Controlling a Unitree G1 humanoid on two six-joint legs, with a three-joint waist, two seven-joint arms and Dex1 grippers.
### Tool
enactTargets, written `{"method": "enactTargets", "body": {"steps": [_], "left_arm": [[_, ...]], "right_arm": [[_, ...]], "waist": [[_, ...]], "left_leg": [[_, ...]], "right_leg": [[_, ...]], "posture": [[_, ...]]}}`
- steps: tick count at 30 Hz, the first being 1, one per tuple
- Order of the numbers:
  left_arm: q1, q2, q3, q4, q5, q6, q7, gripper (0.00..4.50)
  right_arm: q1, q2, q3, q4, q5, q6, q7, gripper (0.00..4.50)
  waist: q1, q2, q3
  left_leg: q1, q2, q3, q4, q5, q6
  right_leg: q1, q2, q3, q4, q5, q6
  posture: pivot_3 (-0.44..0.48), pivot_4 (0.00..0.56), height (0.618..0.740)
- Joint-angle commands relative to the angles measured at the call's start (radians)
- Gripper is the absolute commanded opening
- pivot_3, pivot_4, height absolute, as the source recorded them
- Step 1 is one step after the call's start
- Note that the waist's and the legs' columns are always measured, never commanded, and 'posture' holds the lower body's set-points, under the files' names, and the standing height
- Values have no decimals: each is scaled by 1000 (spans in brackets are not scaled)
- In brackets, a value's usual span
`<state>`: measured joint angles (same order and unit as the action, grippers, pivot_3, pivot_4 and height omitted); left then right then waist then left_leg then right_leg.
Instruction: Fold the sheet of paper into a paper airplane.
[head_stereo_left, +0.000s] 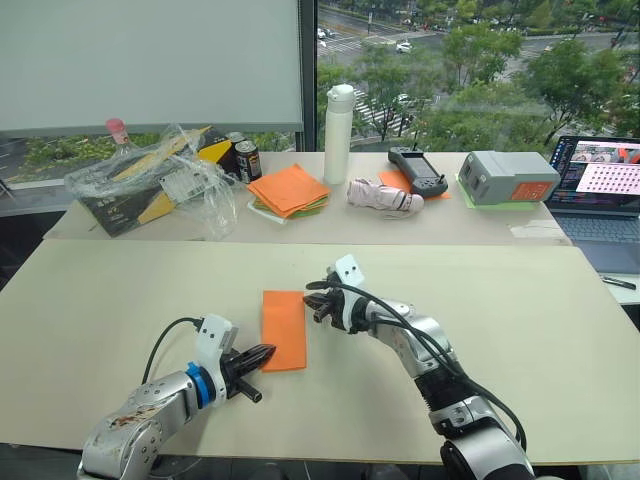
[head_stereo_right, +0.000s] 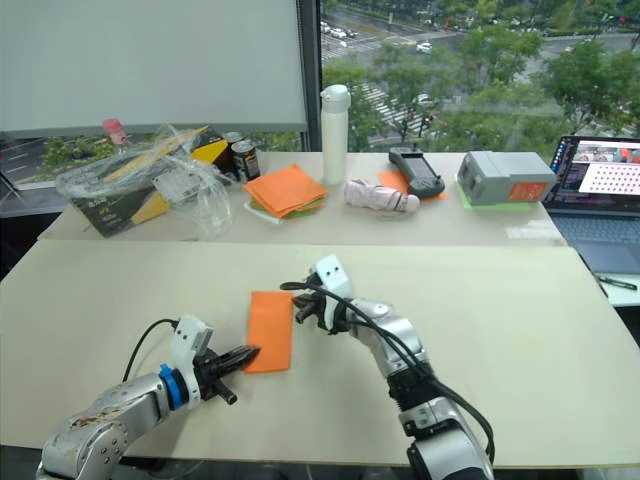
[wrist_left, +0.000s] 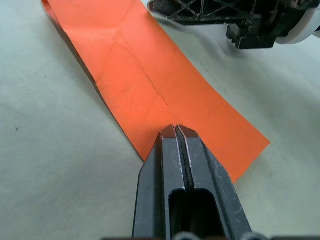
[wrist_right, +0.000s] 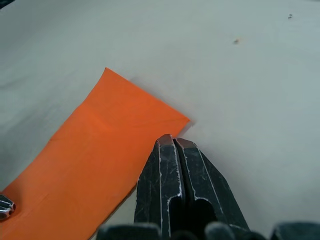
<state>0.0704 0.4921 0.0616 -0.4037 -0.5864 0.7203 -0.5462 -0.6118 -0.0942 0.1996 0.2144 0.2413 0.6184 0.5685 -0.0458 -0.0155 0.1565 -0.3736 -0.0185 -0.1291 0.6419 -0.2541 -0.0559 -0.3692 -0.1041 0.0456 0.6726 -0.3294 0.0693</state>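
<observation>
The sheet of paper (head_stereo_left: 284, 330) lies flat on the near table as a narrow orange rectangle folded over on itself, with crease lines across it (wrist_left: 145, 75). My left gripper (head_stereo_left: 268, 353) is shut, and its tips (wrist_left: 177, 129) rest on the paper's near end. My right gripper (head_stereo_left: 312, 298) is also shut, its tips (wrist_right: 172, 140) at the paper's far right corner (wrist_right: 100, 150), low over the table. The tips of the two grippers point toward each other across the paper.
On the back table stand a stack of orange and green sheets (head_stereo_left: 290, 190), a white bottle (head_stereo_left: 339, 133), cans (head_stereo_left: 247, 160), a crumpled plastic bag (head_stereo_left: 160, 180), a handheld controller (head_stereo_left: 418, 170), a grey box (head_stereo_left: 508, 177) and a laptop (head_stereo_left: 600, 190).
</observation>
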Motion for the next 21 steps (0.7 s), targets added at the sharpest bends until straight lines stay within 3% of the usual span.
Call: {"method": "enactTargets", "body": {"steps": [1,21], "left_arm": [[-1,7,-1,4,9,4,-2,0],[6,-7,-1,-3,11,4,6,0]], "right_arm": [[2,-2,8,-71,19,7,35,33],[82,-112,149,-197,-6,113,147,33]], "waist": [[0,0,0],[1,0,0]], "left_leg": [[0,0,0,0,0,0],[-1,0,0,0,0,0]], "right_leg": [[0,0,0,0,0,0],[0,0,0,-1,0,0]], "posture": [[0,150,740],[0,150,740]]}}
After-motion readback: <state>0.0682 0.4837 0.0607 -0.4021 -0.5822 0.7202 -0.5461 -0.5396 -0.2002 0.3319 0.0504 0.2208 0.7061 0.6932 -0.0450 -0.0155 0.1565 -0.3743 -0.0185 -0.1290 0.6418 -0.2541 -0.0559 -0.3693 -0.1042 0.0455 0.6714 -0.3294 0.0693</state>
